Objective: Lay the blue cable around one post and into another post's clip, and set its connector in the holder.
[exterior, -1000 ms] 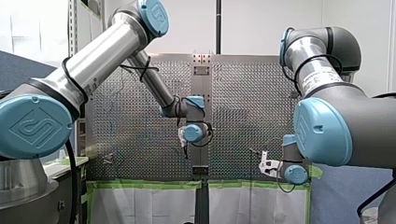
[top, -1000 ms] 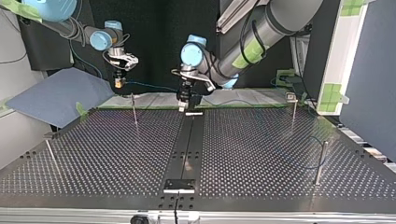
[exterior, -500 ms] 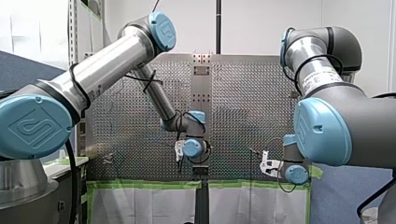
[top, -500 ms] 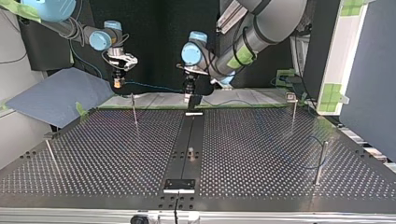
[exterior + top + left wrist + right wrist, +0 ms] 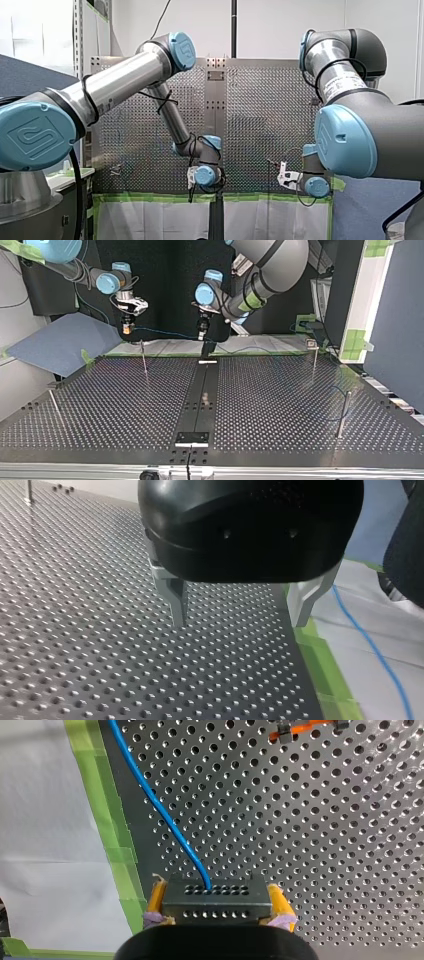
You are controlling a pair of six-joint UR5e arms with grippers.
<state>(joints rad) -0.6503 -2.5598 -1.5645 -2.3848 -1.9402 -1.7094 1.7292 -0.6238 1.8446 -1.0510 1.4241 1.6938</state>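
My right gripper (image 5: 215, 920) is shut on the black connector (image 5: 215, 897), its yellow pads on both sides. The blue cable (image 5: 160, 810) runs out of the connector over the perforated table. In the top view that right gripper (image 5: 127, 330) hangs at the back left above a thin post (image 5: 143, 357), and the blue cable (image 5: 165, 332) stretches from it toward my left gripper (image 5: 202, 336). My left gripper (image 5: 240, 622) is open, its metal fingers (image 5: 177, 602) empty above the table's edge. The blue cable (image 5: 370, 640) lies beside it on the white sheet.
More posts stand at the top view's right (image 5: 315, 357), near right (image 5: 342, 412) and near left (image 5: 54, 402). A black strip runs down the middle to a small plate (image 5: 192, 438). Green tape (image 5: 320, 665) edges the table. An orange clip (image 5: 300, 727) lies ahead of my right gripper.
My left arm has brought its gripper down, lower in the front view. My right arm has stayed still with the connector.
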